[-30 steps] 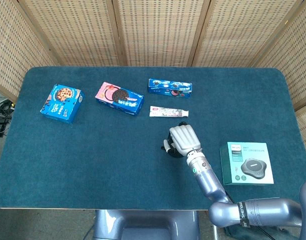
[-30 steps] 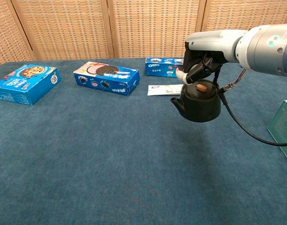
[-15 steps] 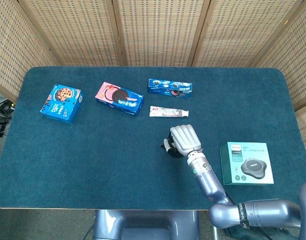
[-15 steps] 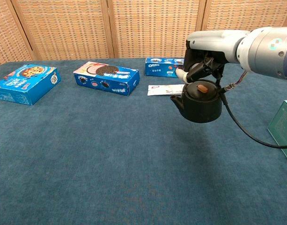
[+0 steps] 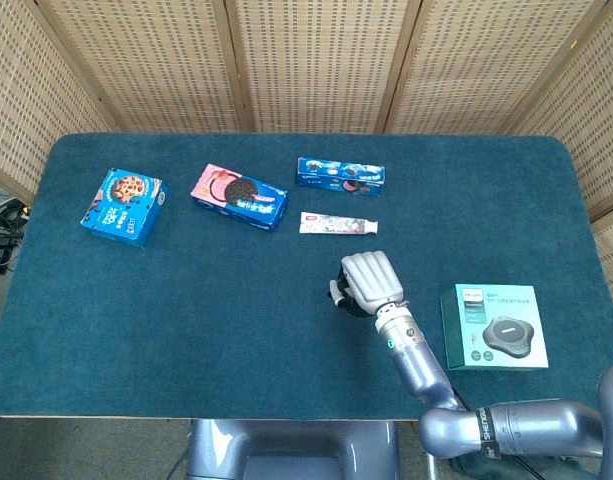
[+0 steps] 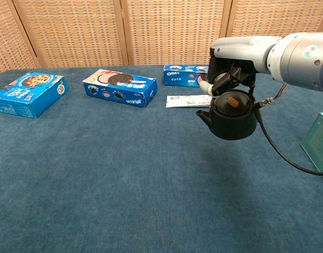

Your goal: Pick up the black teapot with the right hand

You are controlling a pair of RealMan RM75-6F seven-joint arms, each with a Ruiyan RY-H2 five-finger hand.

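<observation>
The black teapot (image 6: 232, 117), with a small brown lid knob and its spout pointing left, hangs clear of the blue tabletop (image 6: 124, 179) in the chest view. My right hand (image 6: 231, 79) grips it from above by the handle. In the head view the back of that right hand (image 5: 368, 280) covers almost all of the teapot, of which only a dark sliver shows at the hand's left edge. My left hand shows in neither view.
A green speaker box (image 5: 492, 326) lies right of the hand. Behind it lie a flat toothpaste tube (image 5: 338, 224), a blue Oreo box (image 5: 341, 173), a pink-and-blue Oreo box (image 5: 239, 197) and a blue cookie box (image 5: 124, 206) at the far left.
The right hand has kept the teapot hanging about where it was.
</observation>
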